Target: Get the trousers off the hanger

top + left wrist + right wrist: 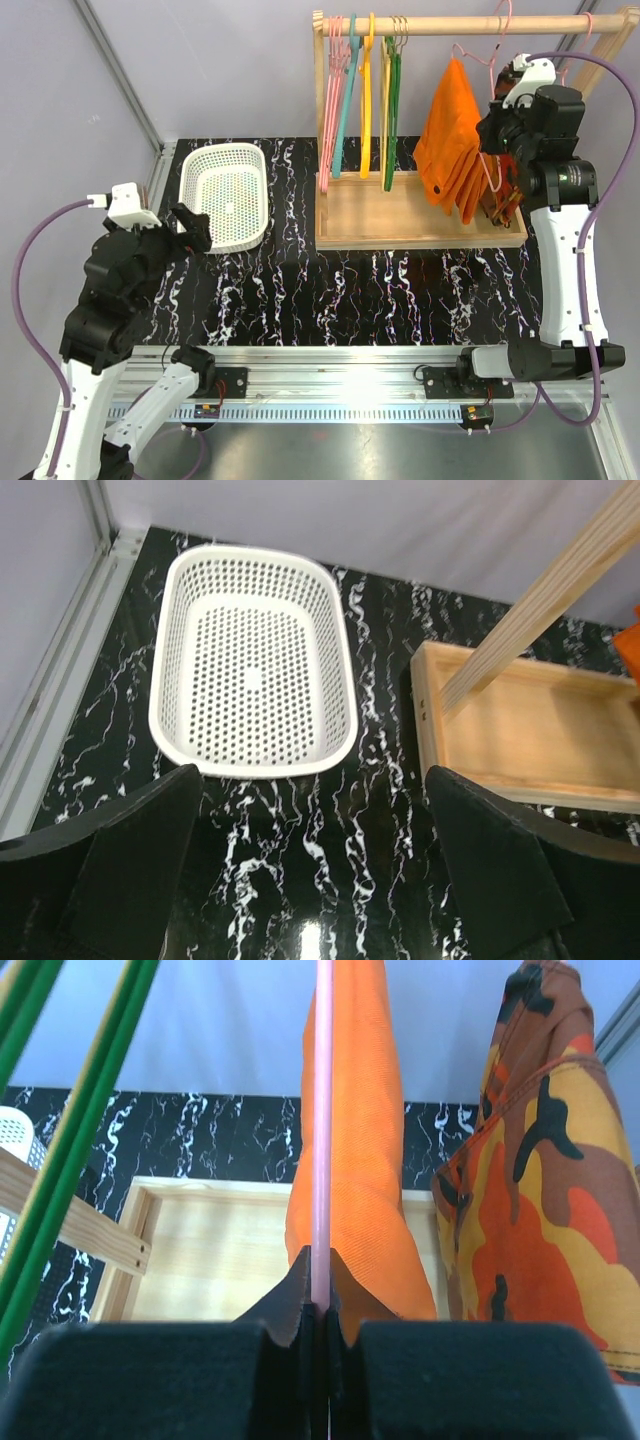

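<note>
Tabletop [300,290]: black, white-veined; pale walls [250,70] stood behind.
Trousers [450,140]: hung on hanger [322,1110] under wooden rail [450,25].
Left hand [312,780]: was spread apart, near basket [165,680].
Right hand [320,1280]: was clamped on hanger.

camouflage garment [506,203] mostly behind right arm [562,185], hanger [322,1110] top cropped

No text, label, brand, number or sign can be read on anything here.
</note>
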Action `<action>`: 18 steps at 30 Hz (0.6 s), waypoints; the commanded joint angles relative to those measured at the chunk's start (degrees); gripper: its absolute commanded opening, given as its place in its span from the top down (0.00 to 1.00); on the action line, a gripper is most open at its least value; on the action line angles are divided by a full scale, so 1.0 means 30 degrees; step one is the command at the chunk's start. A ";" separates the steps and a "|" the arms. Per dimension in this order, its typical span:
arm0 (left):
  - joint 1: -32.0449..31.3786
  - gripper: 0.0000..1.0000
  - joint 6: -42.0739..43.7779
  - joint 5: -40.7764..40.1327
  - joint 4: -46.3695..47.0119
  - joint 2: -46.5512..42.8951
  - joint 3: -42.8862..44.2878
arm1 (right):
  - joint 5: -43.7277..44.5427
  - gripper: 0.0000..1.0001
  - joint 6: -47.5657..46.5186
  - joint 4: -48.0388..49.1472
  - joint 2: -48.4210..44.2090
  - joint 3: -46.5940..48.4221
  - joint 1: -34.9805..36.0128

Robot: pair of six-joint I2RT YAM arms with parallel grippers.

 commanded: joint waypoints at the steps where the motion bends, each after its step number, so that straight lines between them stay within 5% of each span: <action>1: -0.0068 0.01 0.0448 0.1186 0.0878 0.0402 0.1548 | -0.1041 1.00 0.0087 0.5528 -0.0819 0.2307 -0.0038; 12: -0.0389 0.01 0.1209 0.8714 0.1229 0.4795 0.6586 | -0.1952 1.00 0.2020 0.3683 -0.3950 0.1317 -0.0038; 18: -0.5264 0.01 0.1969 0.5417 0.1610 0.6845 0.8989 | -0.2596 1.00 0.3219 -0.0063 -0.6089 0.0730 -0.0066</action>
